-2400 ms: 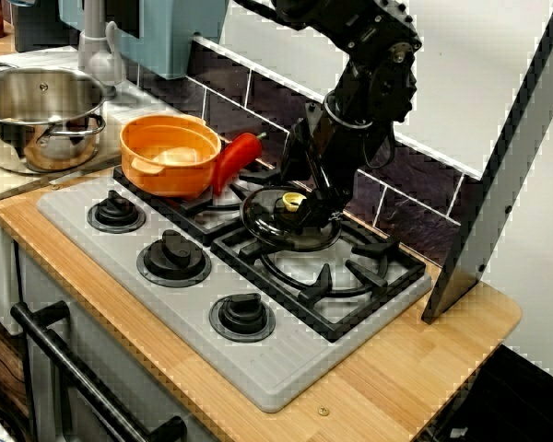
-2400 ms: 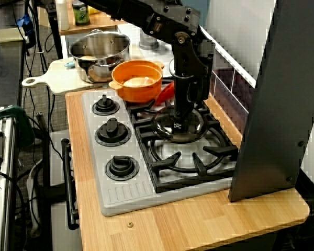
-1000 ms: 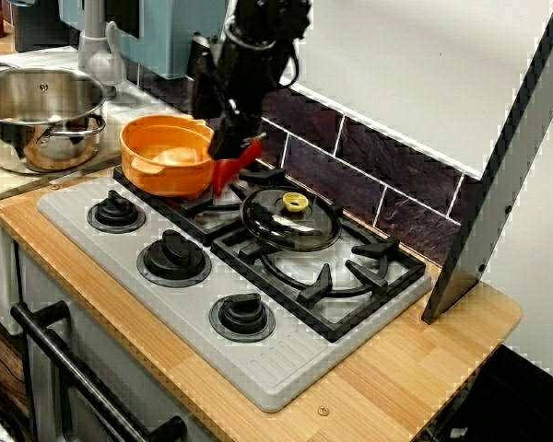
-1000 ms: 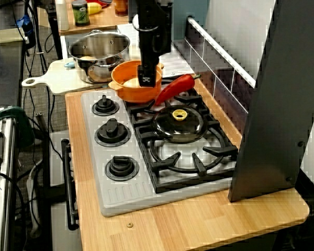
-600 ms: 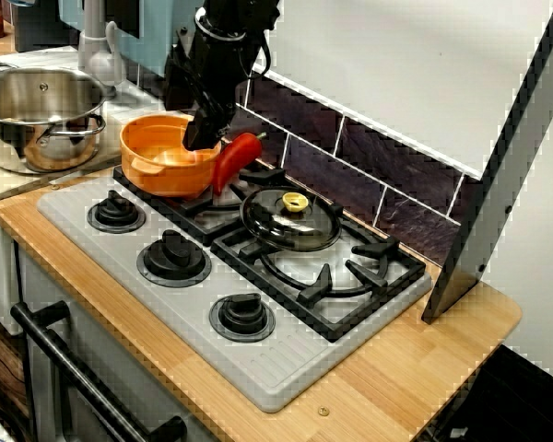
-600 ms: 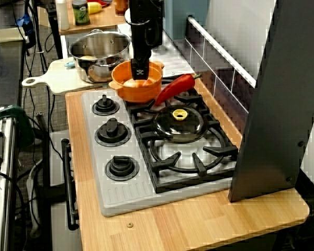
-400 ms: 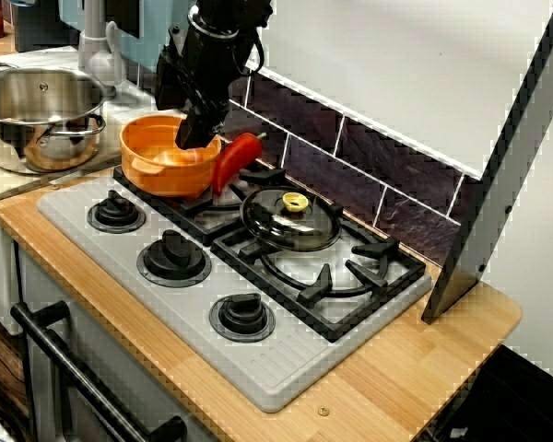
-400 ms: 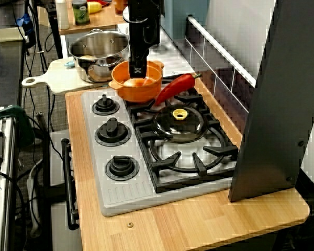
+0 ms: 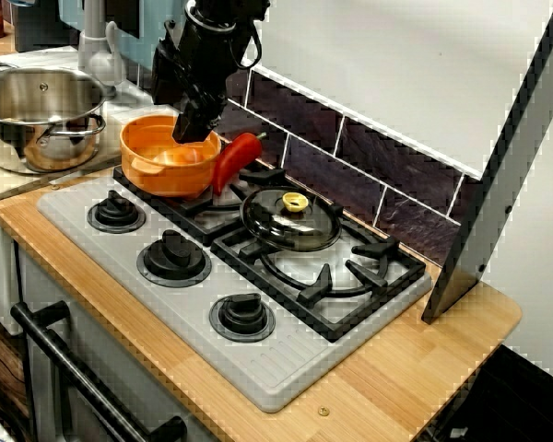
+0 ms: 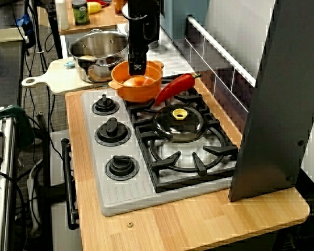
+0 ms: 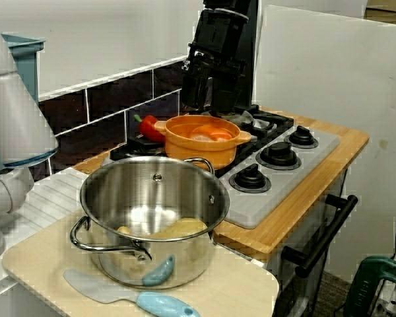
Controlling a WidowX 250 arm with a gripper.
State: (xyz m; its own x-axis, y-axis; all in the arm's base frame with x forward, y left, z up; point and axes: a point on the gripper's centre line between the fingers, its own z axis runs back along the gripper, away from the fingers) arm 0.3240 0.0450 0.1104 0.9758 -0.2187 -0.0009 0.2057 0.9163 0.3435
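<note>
Left to right: a steel pot (image 9: pixel 39 112) beside the stove (image 9: pixel 170 308); an orange pot (image 9: pixel 166 158) on the stove's grate, the claw (image 9: pixel 192 129) poised just above its mouth, grip impossible to tell; a red pepper (image 9: pixel 236 158) just beside that pot; a glass lid (image 9: pixel 290 223) on the neighbouring burner.

Mock kitchen in a lab. Grey gas hob with black knobs (image 9: pixel 276 368) on a light wooden counter (image 9: pixel 424 359), dark tiled backsplash (image 9: pixel 387 161), bare white panel walls (image 9: pixel 396 64). Loose black cables (image 10: pixel 30 102) hang far left.
</note>
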